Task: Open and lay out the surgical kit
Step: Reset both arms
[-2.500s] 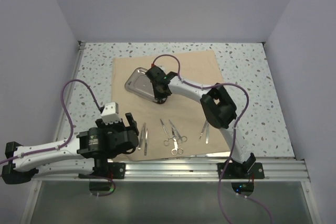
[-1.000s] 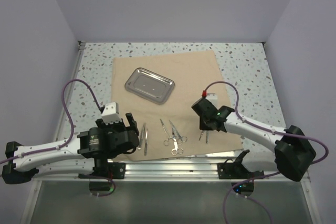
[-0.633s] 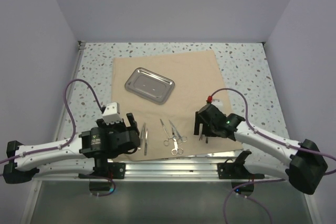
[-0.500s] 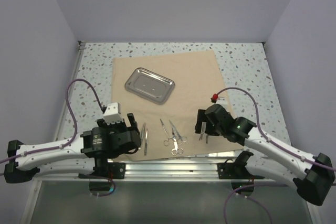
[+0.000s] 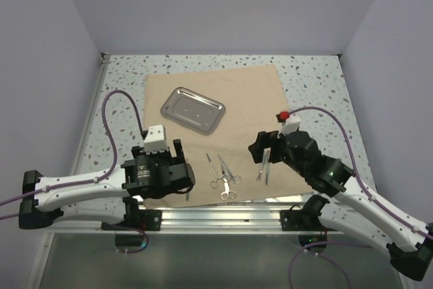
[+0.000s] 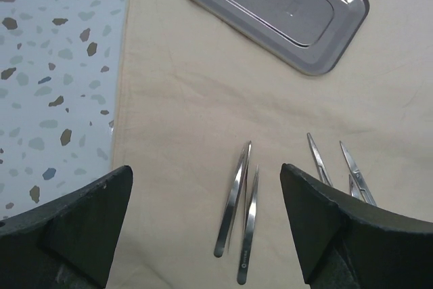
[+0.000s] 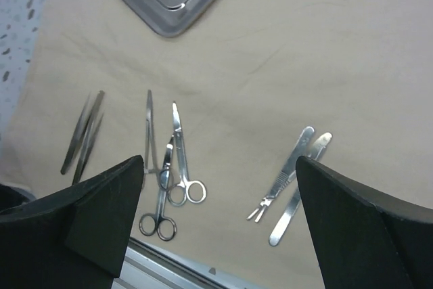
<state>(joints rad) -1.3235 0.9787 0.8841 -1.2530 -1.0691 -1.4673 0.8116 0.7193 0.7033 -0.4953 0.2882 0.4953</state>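
**Q:** State of the layout?

**A:** The cloth wrap (image 5: pixel 237 99) lay flat at frame centre, with the steel tray (image 5: pixel 192 109) at its upper left. Tweezers (image 6: pixel 233 201), scissors (image 7: pixel 162 167) and 2 slim handles (image 7: pixel 283 174) lay in a row along its lower edge.

**Q:** Grippers?

**A:** The left gripper (image 6: pixel 206 221) and right gripper (image 7: pixel 220 228) both gaped empty over the row. Layout judged essentially complete.

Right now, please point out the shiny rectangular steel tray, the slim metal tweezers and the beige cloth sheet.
Shiny rectangular steel tray (image 6: pixel 277 11): left wrist view, its flat floor.
Slim metal tweezers (image 6: pixel 233 197): left wrist view, left one's shaft.
Beige cloth sheet (image 5: pixel 254 96): top view, bare far-right part.
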